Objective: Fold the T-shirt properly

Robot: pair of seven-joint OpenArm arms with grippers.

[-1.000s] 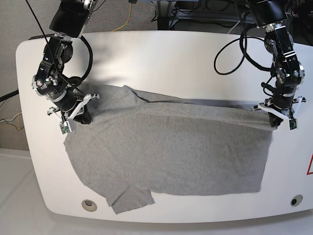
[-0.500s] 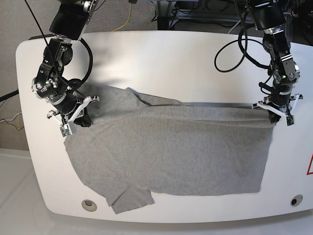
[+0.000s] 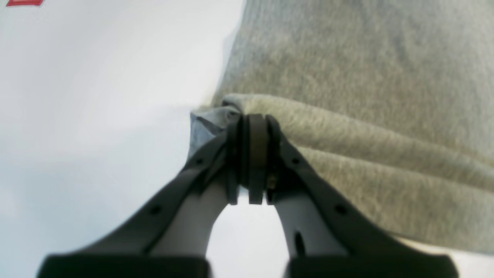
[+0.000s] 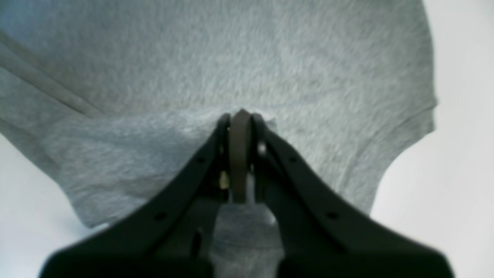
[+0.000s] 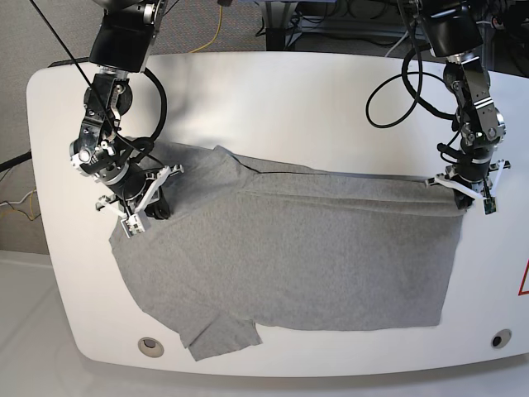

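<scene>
One grey T-shirt (image 5: 289, 256) lies spread across the white counter (image 5: 273, 99), its far edge doubled over towards me. My two claws are both clamped tight on that edge: my left claw (image 5: 467, 197) pinches the corner at one end, my right claw (image 5: 142, 207) pinches cloth near a sleeve at the other. The soft knit could slip from either pinch, I judge, or sag between them, leaving a crooked fold. I count two sleeves.

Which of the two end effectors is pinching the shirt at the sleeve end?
The right end effector, on the base view's left, grips the T-shirt by the sleeves; the left end effector pinches the straight hem corner.
</scene>
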